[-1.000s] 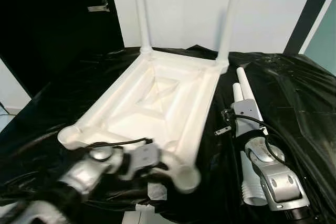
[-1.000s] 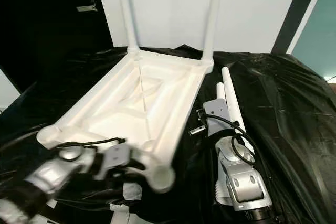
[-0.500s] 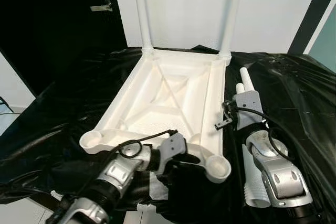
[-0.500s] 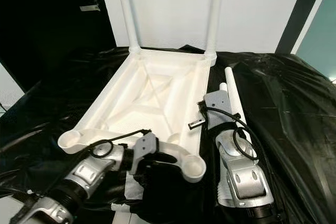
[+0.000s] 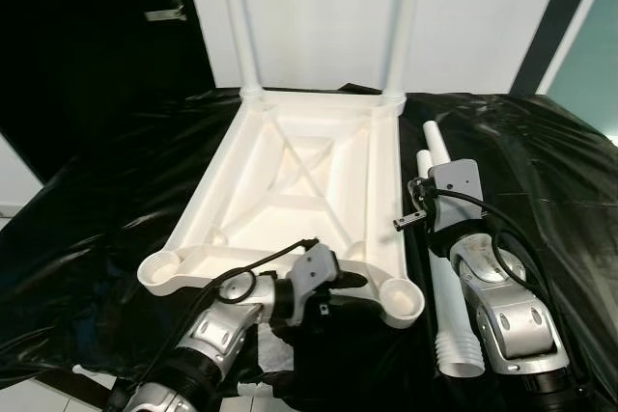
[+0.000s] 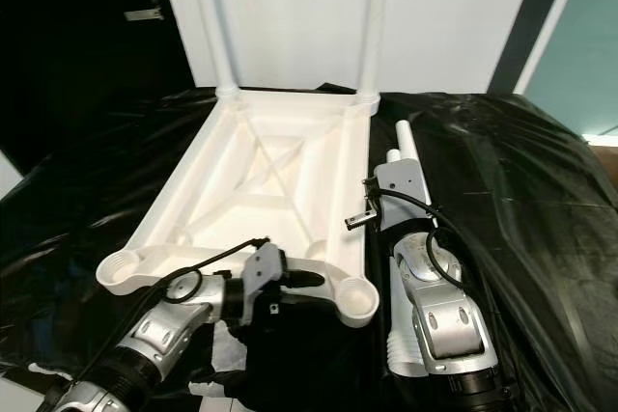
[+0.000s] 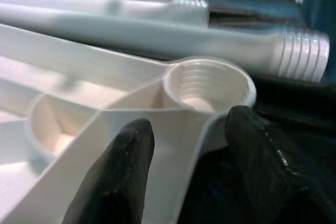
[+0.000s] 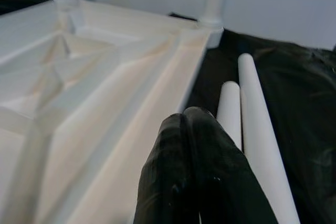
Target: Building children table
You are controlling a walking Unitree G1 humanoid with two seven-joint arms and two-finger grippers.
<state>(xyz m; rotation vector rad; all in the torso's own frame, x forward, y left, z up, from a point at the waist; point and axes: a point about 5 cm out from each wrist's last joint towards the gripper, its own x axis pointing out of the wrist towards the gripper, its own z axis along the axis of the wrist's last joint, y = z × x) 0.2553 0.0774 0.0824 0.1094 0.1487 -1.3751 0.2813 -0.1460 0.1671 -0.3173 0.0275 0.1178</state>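
Observation:
A white plastic table top (image 5: 290, 190) lies upside down on black sheeting. Two white legs (image 5: 238, 26) (image 5: 406, 26) stand screwed into its far corners. The near corners have bare threaded sockets (image 5: 401, 301) (image 5: 159, 267). My left gripper (image 5: 352, 282) is shut on the near rim beside the near right socket (image 7: 207, 85), one finger (image 7: 121, 171) on the rim's inner side, the other outside. Two loose legs (image 5: 435, 151) lie right of the table top, partly under my right arm. My right gripper (image 8: 185, 116) hovers shut and empty over the right rim, next to the loose legs (image 8: 252, 103).
Black plastic sheeting (image 5: 541, 171) covers the whole work surface and is wrinkled. A white wall stands behind, a dark doorway (image 5: 97, 36) at far left. A white scrap (image 5: 280, 359) lies under the near rim. Pale floor shows at the near left corner.
The table top's near end has swung right with my left gripper, and it now lies straighter and flat. My left arm, blurred a second ago, is still moving. The right arm has barely moved.

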